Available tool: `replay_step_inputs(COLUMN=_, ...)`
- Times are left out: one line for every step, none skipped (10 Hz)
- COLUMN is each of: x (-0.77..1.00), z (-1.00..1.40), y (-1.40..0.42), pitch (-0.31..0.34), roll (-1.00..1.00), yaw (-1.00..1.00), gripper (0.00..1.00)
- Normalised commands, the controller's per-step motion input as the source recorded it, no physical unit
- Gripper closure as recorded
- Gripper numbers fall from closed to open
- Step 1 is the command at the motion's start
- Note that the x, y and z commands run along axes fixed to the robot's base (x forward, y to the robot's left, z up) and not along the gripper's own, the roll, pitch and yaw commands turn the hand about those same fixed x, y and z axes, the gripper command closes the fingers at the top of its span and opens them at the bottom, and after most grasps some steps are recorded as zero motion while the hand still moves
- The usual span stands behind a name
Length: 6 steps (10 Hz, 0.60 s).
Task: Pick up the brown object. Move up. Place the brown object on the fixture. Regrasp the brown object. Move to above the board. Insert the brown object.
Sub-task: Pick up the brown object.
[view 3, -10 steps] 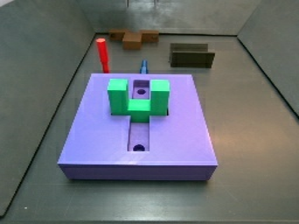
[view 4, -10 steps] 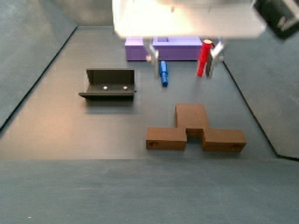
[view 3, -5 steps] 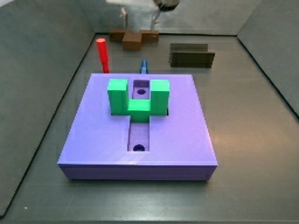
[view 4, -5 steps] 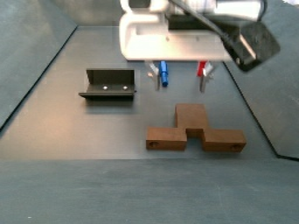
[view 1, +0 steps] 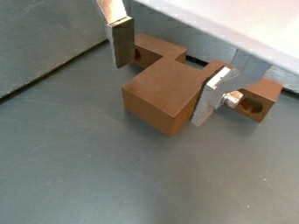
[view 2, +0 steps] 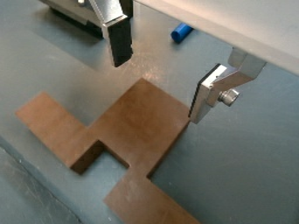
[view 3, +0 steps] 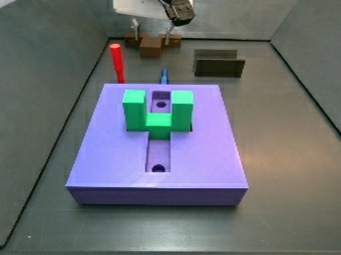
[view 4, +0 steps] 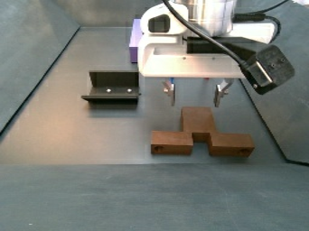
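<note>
The brown object point(view 4: 200, 135) is a tan-brown stepped bar lying flat on the grey floor. It also shows in both wrist views point(view 1: 163, 96) point(view 2: 117, 149), and in a side view point(view 3: 163, 44) it is partly hidden behind the gripper. My gripper point(view 4: 193, 94) is open and empty, low over the bar's stem end, with one finger on each side of it point(view 1: 163, 74) point(view 2: 163, 72) point(view 3: 156, 36). The fixture point(view 4: 111, 87) point(view 3: 218, 64) is a dark olive open holder standing apart from the bar. The purple board point(view 3: 160, 149) carries a green U-shaped block point(view 3: 158, 110).
An upright red peg point(view 3: 118, 62) and a small blue piece point(view 3: 164, 76) point(view 2: 181, 33) stand between the board and the brown object. A corner of the board point(view 4: 136, 41) shows behind the gripper. Grey walls enclose the floor.
The gripper has come down from the top of the scene towards the brown object and now hangs just over its stem, still open. Nothing else has moved.
</note>
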Motion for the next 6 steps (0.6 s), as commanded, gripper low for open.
replay_step_inputs(x=0.0, z=-0.35, y=0.16, pitch=-0.009, roll=-0.09, yaw=0.0, gripper=0.0)
replay_step_inputs(x=0.0, z=-0.34, y=0.11, pitch=-0.027, roll=-0.14, yaw=0.07, gripper=0.0)
replay_step_inputs(x=0.0, z=-0.19, y=0.05, pitch=-0.02, roll=-0.1, yaw=0.05, gripper=0.0)
replay_step_inputs(x=0.0, z=-0.17, y=0.03, pitch=-0.01, roll=-0.07, yaw=0.0, gripper=0.0)
replay_step_inputs(x=-0.03, z=-0.22, y=0.03, pitch=-0.014, roll=-0.05, yaw=0.0, gripper=0.0)
replay_step_inputs(x=-0.03, z=-0.27, y=0.0, pitch=-0.026, roll=-0.1, yaw=0.0, gripper=0.0)
